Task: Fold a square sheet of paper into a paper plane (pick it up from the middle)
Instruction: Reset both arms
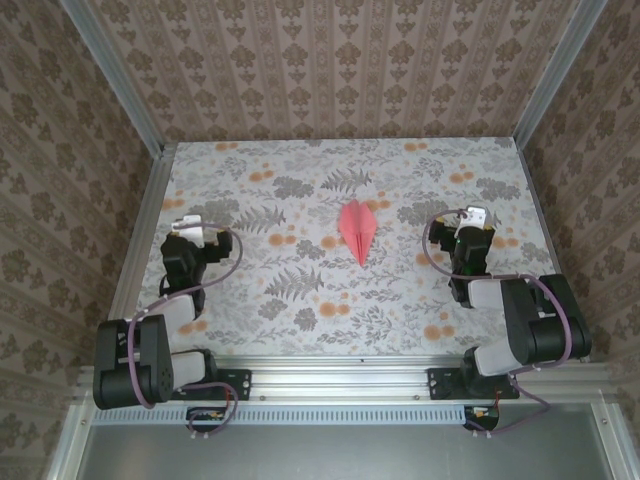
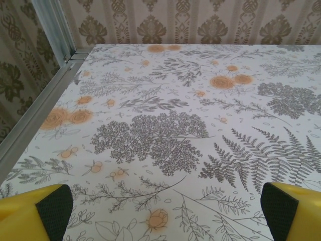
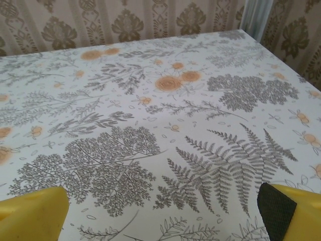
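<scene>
The paper plane [image 1: 358,230] lies flat on the desk [image 1: 250,300], a little beyond the middle, between the two arms and well apart from both. It is a narrow pink-red dart with its sharp tip pointing toward the near edge. A thin line runs along its length, but in the top view it is too small to tell how the folds lie.

The left claw [image 1: 190,228] is released and holds nothing. From above its fingers are mostly covered by the wrist parts. In the left wrist view they are cut off by the lower edge: two yellow plastic corners, each with a dark ribbed pad [image 2: 55,211], standing wide apart with bare desk between them.

The right claw [image 1: 470,222] is released too, and it is empty. In its wrist view one finger [image 3: 32,216] shows its smooth yellow side, the other its dark pad [image 3: 275,213].

The desk surface looks smooth and matte, printed with grey ferns and orange flowers. Patterned wallpaper [image 1: 330,70] covers the walls, and metal rails [image 1: 350,365] frame the desk.
</scene>
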Action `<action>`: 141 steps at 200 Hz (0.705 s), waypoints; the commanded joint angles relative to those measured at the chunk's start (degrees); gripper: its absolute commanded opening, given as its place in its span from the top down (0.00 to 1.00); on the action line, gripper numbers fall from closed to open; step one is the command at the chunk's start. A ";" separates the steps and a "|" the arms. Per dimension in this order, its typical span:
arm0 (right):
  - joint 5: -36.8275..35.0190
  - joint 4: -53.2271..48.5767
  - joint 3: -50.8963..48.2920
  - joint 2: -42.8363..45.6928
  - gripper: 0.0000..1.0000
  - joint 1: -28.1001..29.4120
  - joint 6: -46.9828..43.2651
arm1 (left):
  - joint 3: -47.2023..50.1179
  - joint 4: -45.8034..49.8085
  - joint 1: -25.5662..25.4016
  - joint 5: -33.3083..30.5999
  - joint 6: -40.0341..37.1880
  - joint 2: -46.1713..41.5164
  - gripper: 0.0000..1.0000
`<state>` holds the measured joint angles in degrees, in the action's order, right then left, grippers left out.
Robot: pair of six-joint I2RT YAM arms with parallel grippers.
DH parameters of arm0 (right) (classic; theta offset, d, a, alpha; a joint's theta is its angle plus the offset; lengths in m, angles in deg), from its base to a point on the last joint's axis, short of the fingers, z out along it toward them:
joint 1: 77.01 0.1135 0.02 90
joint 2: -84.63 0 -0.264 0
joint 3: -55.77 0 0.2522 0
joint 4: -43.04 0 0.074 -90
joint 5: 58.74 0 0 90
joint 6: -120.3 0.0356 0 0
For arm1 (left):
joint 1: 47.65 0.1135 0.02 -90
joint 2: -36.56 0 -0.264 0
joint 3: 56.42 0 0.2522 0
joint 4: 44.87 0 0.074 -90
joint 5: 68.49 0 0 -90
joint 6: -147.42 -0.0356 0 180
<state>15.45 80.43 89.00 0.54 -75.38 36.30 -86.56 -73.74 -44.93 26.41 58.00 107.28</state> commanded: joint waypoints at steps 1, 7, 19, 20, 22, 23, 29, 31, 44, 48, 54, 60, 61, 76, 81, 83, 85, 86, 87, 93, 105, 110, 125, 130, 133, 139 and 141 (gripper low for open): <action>3.75 6.99 -1.14 -1.95 0.00 -0.31 -1.40 | -0.30 -4.65 0.01 2.22 -1.95 1.93 0.00; 3.98 9.37 -1.69 -3.23 0.00 -0.31 -1.59 | 0.11 -6.09 -0.31 2.17 -2.17 2.84 0.00; 4.75 13.19 -2.34 -5.48 0.00 -0.29 -2.01 | 0.39 -7.77 -0.69 1.69 -2.34 4.31 0.00; 4.83 13.23 -2.33 -5.47 0.00 -0.30 -2.03 | 0.39 -7.80 -0.70 1.69 -2.34 4.41 0.00; 5.07 13.08 -2.35 -5.25 0.00 -0.31 -2.04 | 0.32 -7.81 -0.70 1.75 -2.40 4.60 0.00; 5.12 12.87 -2.34 -5.18 0.00 -0.31 -2.04 | 0.31 -7.81 -0.70 1.76 -2.46 4.65 0.00; 5.42 11.77 -2.22 -4.78 0.00 -0.31 -2.13 | 0.01 -7.77 -0.86 1.79 -2.74 5.22 0.00; 5.44 11.68 -2.17 -4.77 0.00 -0.31 -2.13 | -0.04 -7.87 -0.87 1.78 -2.83 5.46 0.00; 5.61 12.04 -2.15 -5.07 0.00 -0.31 -2.32 | -0.23 -8.90 -2.22 1.38 -4.26 7.16 0.00; 5.62 11.76 -2.08 -4.95 0.00 -0.27 -2.31 | -0.31 -9.20 -2.60 0.91 -4.67 7.91 0.00; 5.54 12.00 -2.06 -5.13 0.00 -0.30 -2.31 | -0.67 -9.43 -3.27 0.08 -5.19 9.05 0.00; 5.55 11.79 -1.87 -5.10 0.00 -0.29 -2.31 | -1.20 -9.32 -3.89 -0.43 -5.63 10.16 0.00; 5.54 11.70 -1.88 -5.07 0.00 -0.30 -2.31 | -1.29 -9.36 -3.92 -0.51 -5.74 10.37 0.00; 5.40 10.73 -1.38 -5.05 0.00 -0.30 -2.31 | -2.51 -9.23 -5.13 -2.16 -6.62 12.87 0.00; 5.16 10.07 -1.16 -4.96 0.00 -0.31 -2.24 | -2.83 -9.33 -5.32 -2.59 -6.68 13.72 0.00; 5.00 9.79 -1.00 -4.94 0.00 -0.24 -2.16 | -2.92 -9.49 -5.39 -2.70 -6.70 14.09 0.00; 4.83 9.52 -0.90 -4.94 0.00 -0.29 -2.14 | -3.06 -9.64 -5.37 -2.84 -6.70 14.42 0.00; 4.69 9.37 -0.82 -4.94 0.00 -0.30 -2.09 | -3.09 -9.65 -5.41 -2.86 -6.67 14.61 0.00; 4.63 9.30 -0.74 -4.94 0.00 -0.31 -2.07 | -3.11 -9.61 -5.43 -2.87 -6.66 14.79 0.00; 4.20 8.55 -0.40 -4.89 0.00 -0.28 -1.81 | -3.50 -9.95 -5.49 -3.13 -6.77 15.71 0.00; 3.58 7.04 0.36 -4.85 0.00 -0.22 -1.65 | -5.08 -7.16 -5.44 -4.34 -6.22 15.80 0.00; 3.38 6.61 0.54 -4.90 0.00 -0.14 -1.62 | -5.23 -7.26 -5.43 -4.66 -6.12 16.14 0.00; 3.17 6.26 0.79 -4.85 0.00 -0.05 -1.65 | -6.31 -5.55 -5.27 -5.31 -5.45 16.36 0.00; 3.19 6.09 0.91 -4.85 0.00 -0.05 -1.65 | -6.88 -4.77 -5.07 -5.38 -5.05 16.53 0.00; 3.08 6.00 0.98 -4.93 0.00 -0.05 -1.73 | -7.31 -3.81 -4.85 -5.31 -4.73 16.41 0.00; 2.90 5.80 1.01 -4.94 0.00 0.04 -1.69 | -7.73 -3.09 -4.11 -5.35 -4.00 16.57 0.00; 2.89 5.80 1.08 -4.87 0.00 0.11 -1.69 | -7.77 -3.12 -3.81 -5.17 -3.74 16.67 0.00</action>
<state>19.66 87.69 88.69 -4.36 -75.38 34.73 -91.37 -79.46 -50.15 22.68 53.10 123.38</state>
